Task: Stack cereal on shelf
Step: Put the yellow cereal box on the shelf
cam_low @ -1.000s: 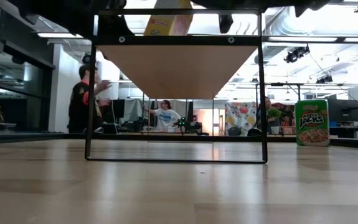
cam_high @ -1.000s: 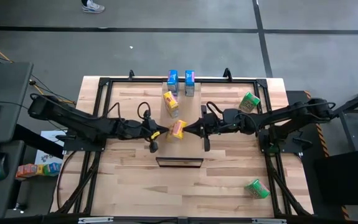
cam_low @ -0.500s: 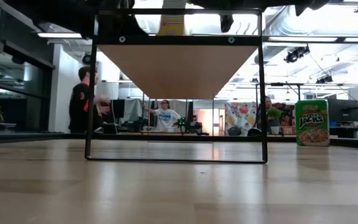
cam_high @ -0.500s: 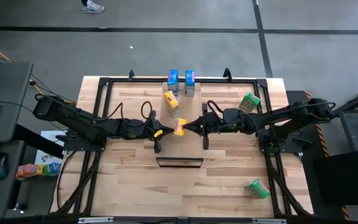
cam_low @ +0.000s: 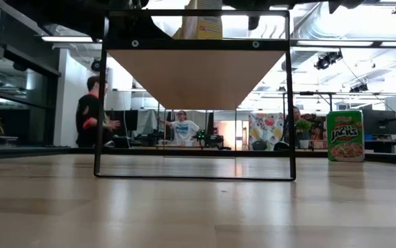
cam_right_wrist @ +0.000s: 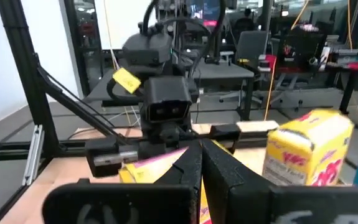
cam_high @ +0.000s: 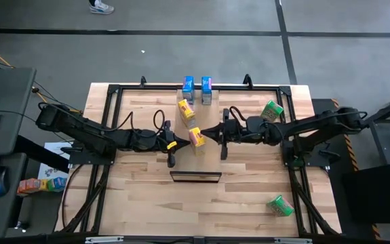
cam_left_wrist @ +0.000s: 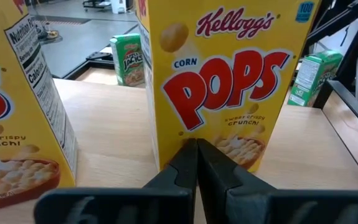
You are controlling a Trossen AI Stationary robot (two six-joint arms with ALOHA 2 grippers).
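Observation:
A yellow cereal box [cam_high: 196, 137] stands upright on its bottom on the pale shelf board [cam_low: 198, 76]. It also shows in the low view [cam_low: 202, 27] and the left wrist view [cam_left_wrist: 225, 81]. My left gripper [cam_high: 176, 144] is shut, level, with its tips at the box's left side. My right gripper [cam_high: 205, 133] is shut at the box's right side. A second yellow box [cam_high: 186, 112] and two blue boxes [cam_high: 188, 87] [cam_high: 207, 87] stand farther back. Two green boxes [cam_high: 272, 110] [cam_high: 279, 205] are on the tabletop at the right. My left gripper's shut fingertips [cam_left_wrist: 196, 149] lie level against the low middle of the box's printed front face [cam_left_wrist: 228, 140], coming from the table's left; I cannot tell whether they touch it. My right gripper's shut fingertips [cam_right_wrist: 200, 155] are by the box's upper right edge [cam_right_wrist: 157, 167]; I cannot tell whether they touch it.
The shelf's black frame posts [cam_low: 100, 103] [cam_low: 290, 103] stand on the butcher-block tabletop [cam_high: 249, 196]. A black frame [cam_high: 113, 91] runs round the table edges. People are in the room beyond the table [cam_low: 91, 114].
The yellow box between the grippers has gone from tilted to upright and stands a little more toward the table's right. My left gripper has moved slightly toward it. My right gripper has moved a little toward the table's back.

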